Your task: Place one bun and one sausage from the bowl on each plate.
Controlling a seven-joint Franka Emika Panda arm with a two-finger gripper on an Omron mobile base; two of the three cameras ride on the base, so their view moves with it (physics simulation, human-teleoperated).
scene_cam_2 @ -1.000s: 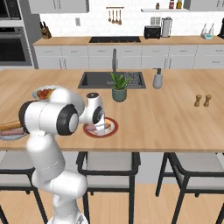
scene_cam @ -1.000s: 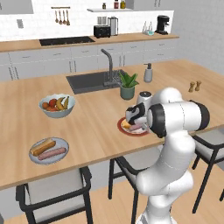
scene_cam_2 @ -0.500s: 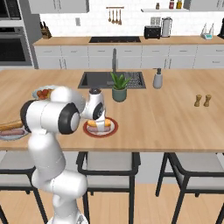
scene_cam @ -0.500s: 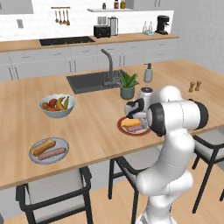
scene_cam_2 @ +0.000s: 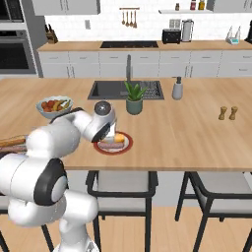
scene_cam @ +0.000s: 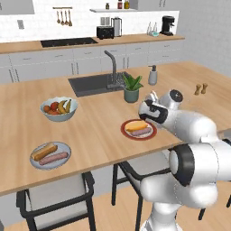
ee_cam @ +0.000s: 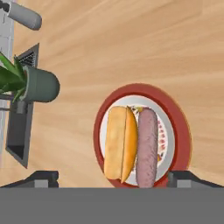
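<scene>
The white plate with a red-brown rim (scene_cam: 124,131) (scene_cam_2: 126,146) (ee_cam: 181,131) holds a bun (scene_cam: 135,125) (ee_cam: 119,144) and a sausage (scene_cam: 142,131) (ee_cam: 146,146) side by side. My gripper (scene_cam: 145,108) (scene_cam_2: 114,134) (ee_cam: 114,177) hovers just above this plate, open, with nothing between its fingertips (ee_cam: 41,178). At the left of the counter, the pale grey plate (scene_cam: 63,161) also carries a bun (scene_cam: 44,151) and a sausage (scene_cam: 54,158). The dark wooden bowl is out of view.
A pale bowl of fruit (scene_cam: 58,109) (scene_cam_2: 54,106) stands left of the sink (scene_cam: 94,83). A potted plant (scene_cam: 131,88) (ee_cam: 30,83) is just behind the red-rimmed plate. A soap dispenser (scene_cam: 153,75) and salt and pepper shakers (scene_cam: 201,89) stand further right. Chairs line the counter's near edge.
My hand has lifted off the red-rimmed plate, clear of the bun and sausage that now lie on it.
</scene>
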